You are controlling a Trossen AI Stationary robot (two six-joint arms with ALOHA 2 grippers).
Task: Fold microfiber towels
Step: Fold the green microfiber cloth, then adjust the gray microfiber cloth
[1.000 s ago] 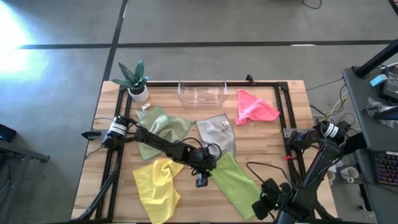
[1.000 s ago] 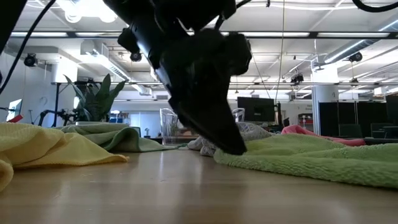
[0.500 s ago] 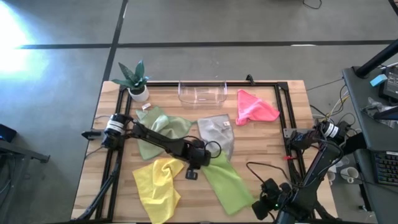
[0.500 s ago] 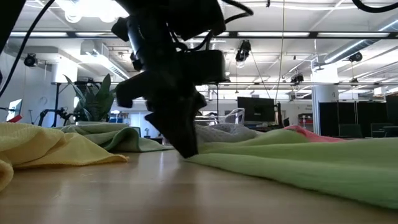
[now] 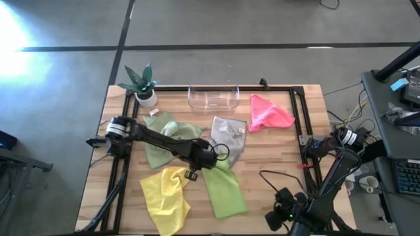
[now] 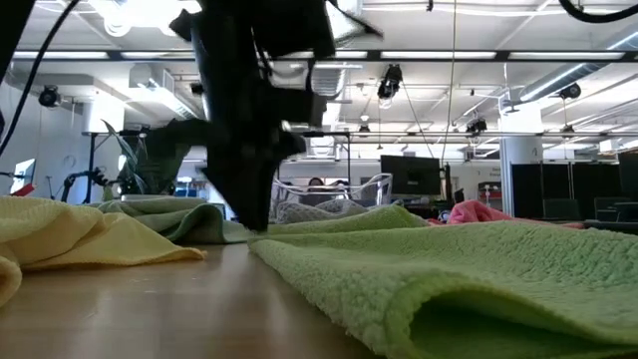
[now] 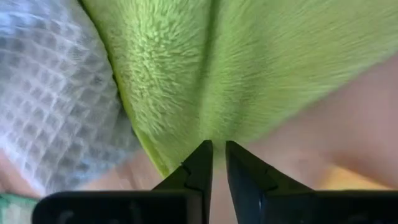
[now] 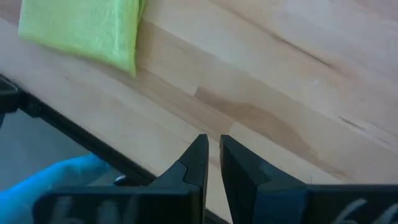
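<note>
The left gripper (image 5: 192,174) is seen just below the centre of the high view, at the upper corner of the lime green towel (image 5: 222,189). In the left wrist view its fingers (image 7: 198,169) are pressed almost together, with the towel's edge pinched between the tips. The lime green towel (image 7: 249,68) is spread as a long strip running from the centre towards the lower right of the high view, and it fills the right foreground of the low view (image 6: 439,289).

The grey towel (image 5: 228,136) is found right of centre in the high view, touching the upper end of the lime strip; its waffle weave is seen at the left of the left wrist view (image 7: 46,106). The pale sage green towel (image 5: 169,134) is laid left of centre, partly under the left arm. The yellow towel (image 5: 164,196) is crumpled at lower left, just beside the gripper. The pink towel (image 5: 268,113) is bunched at upper right, close beside the grey towel.

The right gripper (image 5: 283,211) is held at the lower right edge of the wooden table (image 5: 282,154); in the right wrist view its fingers (image 8: 198,163) are nearly pressed together, with nothing between them.

A clear plastic tray (image 5: 212,97) and a potted plant (image 5: 142,84) are noted along the table's upper edge.
</note>
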